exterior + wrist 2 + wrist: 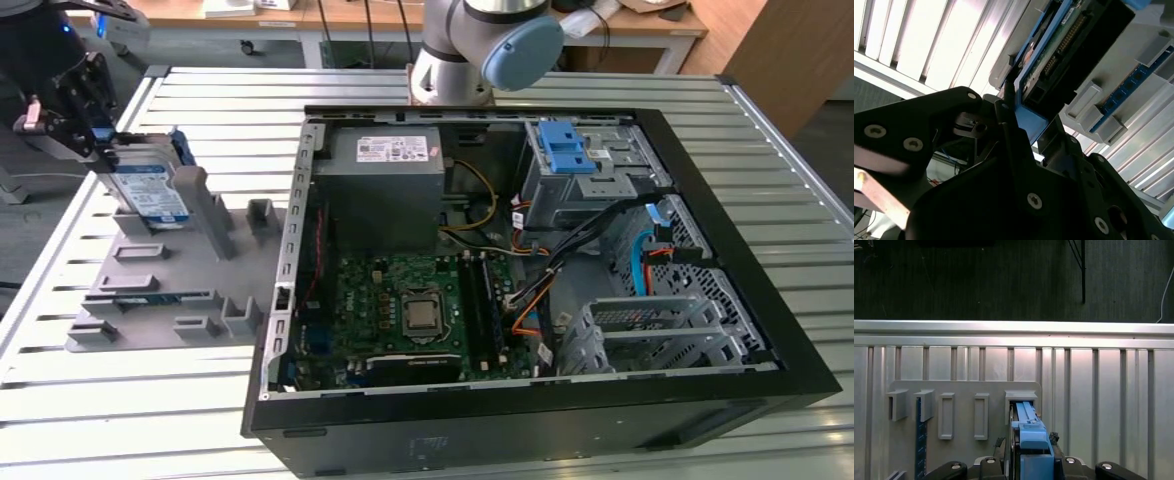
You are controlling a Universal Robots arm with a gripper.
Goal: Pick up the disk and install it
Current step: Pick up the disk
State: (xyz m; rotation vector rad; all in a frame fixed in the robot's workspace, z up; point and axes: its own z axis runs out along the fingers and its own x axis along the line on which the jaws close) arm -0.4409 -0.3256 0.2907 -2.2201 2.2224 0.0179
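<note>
- Grey plastic slotted holder (174,290) lies along the slatted metal table's (787,150) edge at the exterior view's left, with the open black metal computer case (534,420) beside it.
- Flat silver disk with blue plastic rails (150,190) stands upright in the holder's far end.
- Black gripper (107,152) clamps the disk's top.
- Grey metal power-supply box (387,180) sits in the case's far-left corner.

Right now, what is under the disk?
The grey holder: the disk stands upright in its slot, with the pincer gripping its top. The disk's lower edge is hidden by the holder's walls.
</note>
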